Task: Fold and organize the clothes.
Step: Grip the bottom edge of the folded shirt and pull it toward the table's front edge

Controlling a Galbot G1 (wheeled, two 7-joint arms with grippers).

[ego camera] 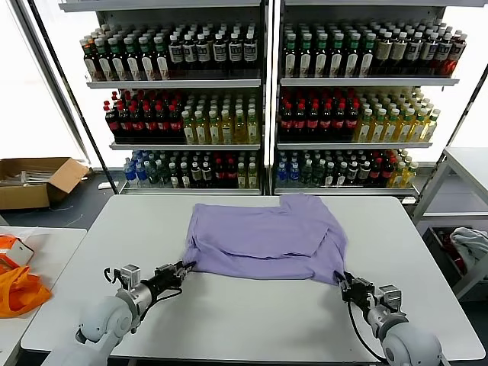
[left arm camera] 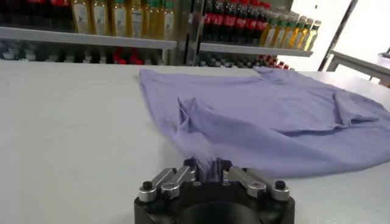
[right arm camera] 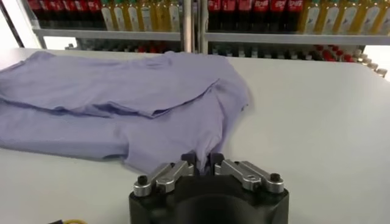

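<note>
Lavender T-shirt [ego camera: 263,238] lying partly folded, plain side up, near the middle of the white table [ego camera: 229,320], in front of shelves of bottles [ego camera: 267,99]. Left gripper [ego camera: 183,268], low over the table at the shirt's near left corner, is closed on a pinch of that corner's fabric; right gripper [ego camera: 341,281] likewise clamps the near right corner. Orange fabric [ego camera: 19,290] rests on a side table at far left.
</note>
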